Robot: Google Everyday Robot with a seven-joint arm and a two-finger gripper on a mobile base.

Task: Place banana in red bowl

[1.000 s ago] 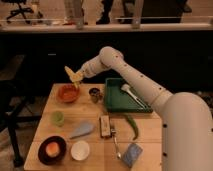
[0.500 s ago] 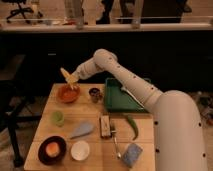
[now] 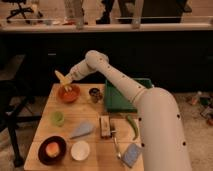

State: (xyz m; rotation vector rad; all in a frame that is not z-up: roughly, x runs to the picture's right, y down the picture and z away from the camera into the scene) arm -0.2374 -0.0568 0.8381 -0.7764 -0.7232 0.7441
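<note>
The red bowl (image 3: 68, 93) sits at the back left of the wooden table (image 3: 95, 115). My gripper (image 3: 66, 80) hangs just above its rim, at the end of the white arm that reaches in from the right. It is shut on the banana (image 3: 62, 77), a small pale-yellow piece that sticks up and to the left from the fingers. The banana is over the bowl and does not touch it.
A green tray (image 3: 120, 97) lies at the back right, a dark cup (image 3: 94, 94) beside the red bowl. Nearer are a green cup (image 3: 57, 117), a maroon bowl with a peach fruit (image 3: 52, 149), a white bowl (image 3: 80, 150), a green pepper (image 3: 132, 126) and a blue sponge (image 3: 131, 154).
The gripper has carried the banana leftward and down, from above the bowl's right side to just over the bowl.
</note>
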